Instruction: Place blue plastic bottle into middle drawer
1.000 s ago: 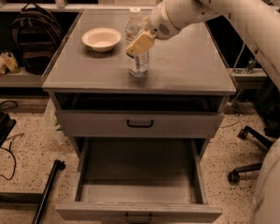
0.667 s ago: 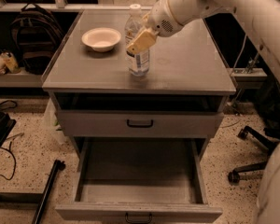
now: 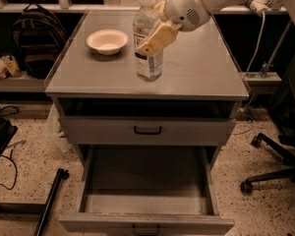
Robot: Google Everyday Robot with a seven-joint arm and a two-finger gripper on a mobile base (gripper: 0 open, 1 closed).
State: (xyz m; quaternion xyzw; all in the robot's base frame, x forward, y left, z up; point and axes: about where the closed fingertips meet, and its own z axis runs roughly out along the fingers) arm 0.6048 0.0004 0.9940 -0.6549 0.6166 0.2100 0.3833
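Camera view, only one available.

- gripper (image 3: 148, 33) comes in from 2 o'clock and straddles the blue plastic bottle (image 3: 148, 65) at shoulder height. One tan finger (image 3: 155, 37) lies across the front, the other sits behind. It looks closed on the bottle. Gripping high keeps the wrist clear of the cabinet top (image 3: 201, 70).
- The bottle is upright with its base off the top, near centre, so already lifted by my read.
- white bowl (image 3: 107, 41) is at 10 o'clock from the bottle, well apart and out of the way.
- middle drawer (image 3: 145, 186) is pulled fully out at 6 o'clock, floor bare, ready to take the bottle. The upper drawer front (image 3: 147, 130) is closed.
- Bottle appearance: clear bluish plastic, white cap, white-and-blue label low on the body. It's taller than the bowl. Likely light and tippy.
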